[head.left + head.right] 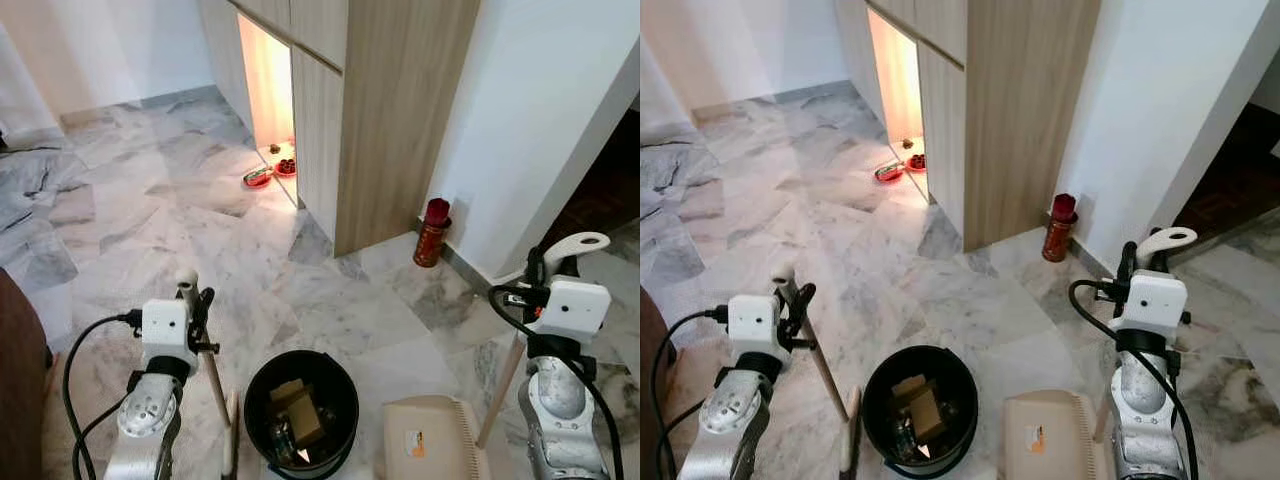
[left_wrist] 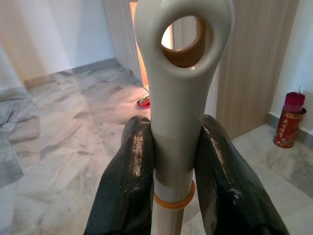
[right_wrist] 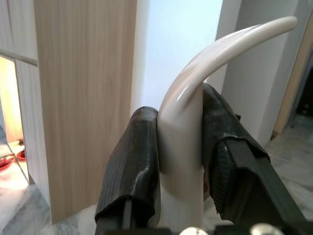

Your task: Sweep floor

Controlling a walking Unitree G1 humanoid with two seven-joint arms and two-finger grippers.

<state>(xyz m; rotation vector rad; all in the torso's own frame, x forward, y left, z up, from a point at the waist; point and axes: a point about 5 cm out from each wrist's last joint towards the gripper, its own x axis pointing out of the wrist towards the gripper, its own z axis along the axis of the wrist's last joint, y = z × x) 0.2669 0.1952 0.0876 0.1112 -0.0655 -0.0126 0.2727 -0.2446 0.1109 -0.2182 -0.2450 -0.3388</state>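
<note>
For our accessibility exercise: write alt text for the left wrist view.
Two black fingers clamp a cream broom handle just below its hanging loop. Behind lie grey marble floor, a wooden cabinet and a red canister.

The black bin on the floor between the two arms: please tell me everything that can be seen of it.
The black bin is a round, open container without a lid, of what looks like dark plastic. It stands upright on the marble floor, low in the head views, between the broom stick on the robot's left and the beige dustpan on its right. Inside lie brown, cardboard-like pieces and small dark scraps. Neither gripper touches it.
</note>
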